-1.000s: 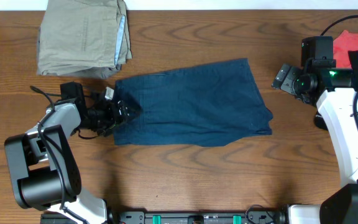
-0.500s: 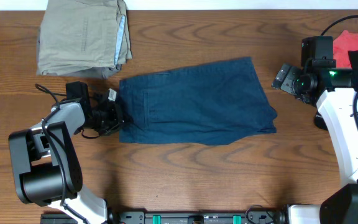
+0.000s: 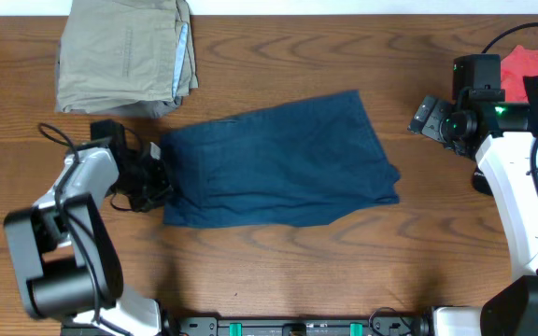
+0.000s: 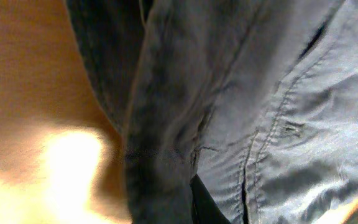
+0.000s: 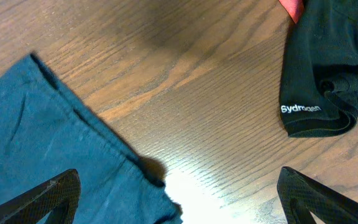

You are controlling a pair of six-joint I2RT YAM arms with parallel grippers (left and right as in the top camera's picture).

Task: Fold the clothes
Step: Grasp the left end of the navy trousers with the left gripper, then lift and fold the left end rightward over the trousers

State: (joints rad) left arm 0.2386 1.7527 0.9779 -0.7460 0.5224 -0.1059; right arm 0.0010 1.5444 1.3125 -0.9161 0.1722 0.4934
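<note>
The clothes (image 3: 278, 173), a pair of dark navy shorts, lie flat and slightly tilted across the middle of the table. My left gripper (image 3: 157, 173) sits low at their left edge and is shut on that edge. In the left wrist view the navy cloth (image 4: 241, 93) with its seams fills most of the frame, and one black fingertip (image 4: 207, 205) presses against a bunched fold. My right gripper (image 3: 425, 117) hangs open to the right of the shorts and holds nothing. In its wrist view the shorts' right corner (image 5: 55, 143) lies below the left finger (image 5: 42, 199).
A folded khaki-tan garment (image 3: 124, 56) with a pale blue edge lies at the back left, just above the shorts. A black garment (image 5: 328, 68) and a red one (image 3: 530, 63) lie at the far right by the right arm's base. Bare wood surrounds the shorts.
My left gripper has shut on the shorts' left edge. The shorts slid a little right, then left with the gripper. The right arm has not moved.
</note>
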